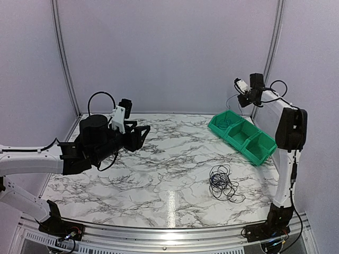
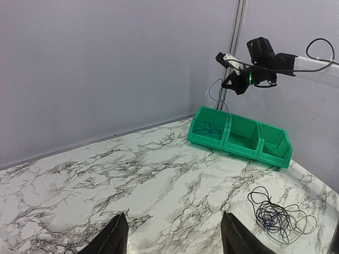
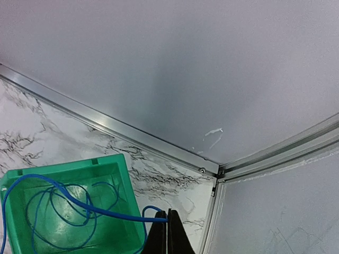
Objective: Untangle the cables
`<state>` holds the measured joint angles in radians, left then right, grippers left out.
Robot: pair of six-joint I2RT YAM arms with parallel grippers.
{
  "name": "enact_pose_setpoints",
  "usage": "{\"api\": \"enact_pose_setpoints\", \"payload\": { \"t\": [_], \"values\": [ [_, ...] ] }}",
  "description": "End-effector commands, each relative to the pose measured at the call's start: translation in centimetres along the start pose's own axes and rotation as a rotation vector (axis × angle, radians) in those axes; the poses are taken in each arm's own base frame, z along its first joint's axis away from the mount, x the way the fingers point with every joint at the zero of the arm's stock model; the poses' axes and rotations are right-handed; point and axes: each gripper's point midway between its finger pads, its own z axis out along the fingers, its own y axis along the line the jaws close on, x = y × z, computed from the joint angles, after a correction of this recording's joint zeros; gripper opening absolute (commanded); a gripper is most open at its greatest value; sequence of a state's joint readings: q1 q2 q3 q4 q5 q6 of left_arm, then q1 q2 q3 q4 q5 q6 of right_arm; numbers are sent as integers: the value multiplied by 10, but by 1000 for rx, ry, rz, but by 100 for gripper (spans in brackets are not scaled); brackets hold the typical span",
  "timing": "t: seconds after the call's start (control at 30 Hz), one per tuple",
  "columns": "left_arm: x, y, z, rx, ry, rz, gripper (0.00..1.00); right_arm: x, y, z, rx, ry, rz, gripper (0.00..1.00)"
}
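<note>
A tangle of thin black cables (image 1: 223, 182) with a small blue coil lies on the marble table at the front right, also in the left wrist view as the tangle (image 2: 278, 217). A blue cable (image 3: 79, 203) runs from loops inside the leftmost green bin (image 3: 119, 174) up to my right gripper (image 3: 168, 217), which is shut on it partway along. That right gripper (image 1: 241, 87) hangs high above the bins. My left gripper (image 1: 139, 136) hovers over the table's left side, open and empty, its fingers (image 2: 119, 235) wide apart, far from the tangle.
A row of three joined green bins (image 1: 242, 136) stands at the back right, near the corner post (image 1: 273, 47). The enclosure's walls close in the back and both sides. The right arm's upright link (image 1: 290, 153) stands beside the tangle.
</note>
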<state>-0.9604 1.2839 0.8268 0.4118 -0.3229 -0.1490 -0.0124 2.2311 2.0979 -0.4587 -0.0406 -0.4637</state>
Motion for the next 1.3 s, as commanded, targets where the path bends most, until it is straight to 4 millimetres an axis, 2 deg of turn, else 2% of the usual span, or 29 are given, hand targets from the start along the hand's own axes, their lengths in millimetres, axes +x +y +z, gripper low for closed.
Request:
{"api": "enact_pose_setpoints", "payload": {
  "t": [0.0,0.2,0.33,0.57,0.73,0.8,1.0,1.13,1.27],
  "values": [
    [2,2,0,-4,12,15,63,10,14,16,82,77,-138,0],
    [-3,0,-2,8,4,16,63,25,36,37,63,114,-178,0],
    [-3,0,-3,5,4,22,63,36,44,52,62,150,-183,0],
    [-3,0,-3,6,5,24,64,55,46,58,65,203,-200,0],
    [0,0,-1,5,13,27,64,63,35,54,86,228,-215,0],
    [2,0,0,3,18,28,64,64,33,53,85,235,-216,6],
    [2,0,0,6,20,28,64,58,28,36,83,243,-214,31],
    [0,0,-1,5,14,29,64,55,23,17,78,246,-198,35],
    [-2,0,-2,6,10,29,64,46,26,-13,34,203,-152,35]
  ]
}}
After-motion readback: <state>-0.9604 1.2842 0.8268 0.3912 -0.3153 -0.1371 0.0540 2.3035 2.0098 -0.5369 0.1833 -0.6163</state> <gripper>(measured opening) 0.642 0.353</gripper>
